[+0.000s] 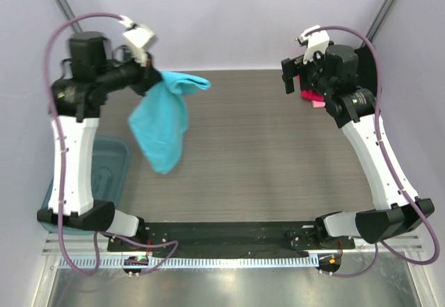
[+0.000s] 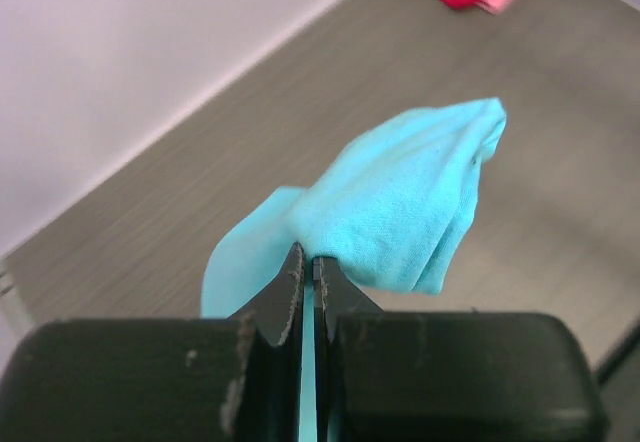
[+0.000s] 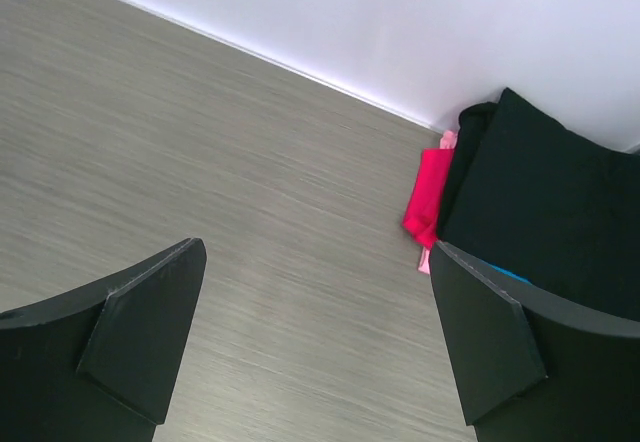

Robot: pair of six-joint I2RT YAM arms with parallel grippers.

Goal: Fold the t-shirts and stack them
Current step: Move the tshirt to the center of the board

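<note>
Turquoise shirt (image 1: 163, 123) hangs bunched from the left gripper (image 2: 308, 262), whose jaws are pinched shut on a fold of it. The cloth is lifted clear of the table (image 1: 264, 161) and is well apart from the stack (image 3: 540, 192) of folded shirts, far off to the stack's left. A high pinch like this lets the fabric's own weight pull it out of its crumple, which I judge is the point: it has to drop open before it can be laid flat for folding. Its long axis runs downward from the grip, slanting toward the near edge in the overhead view, and it narrows to a loose tip at the bottom. A short lobe at the top juts toward the stack. The right gripper (image 1: 293, 78) hovers near the stack, above and to its left, jaws spread wide and holding nothing, probably placed to catch a free corner. The stack shows black on top, with pink and a sliver of blue beneath.
</note>
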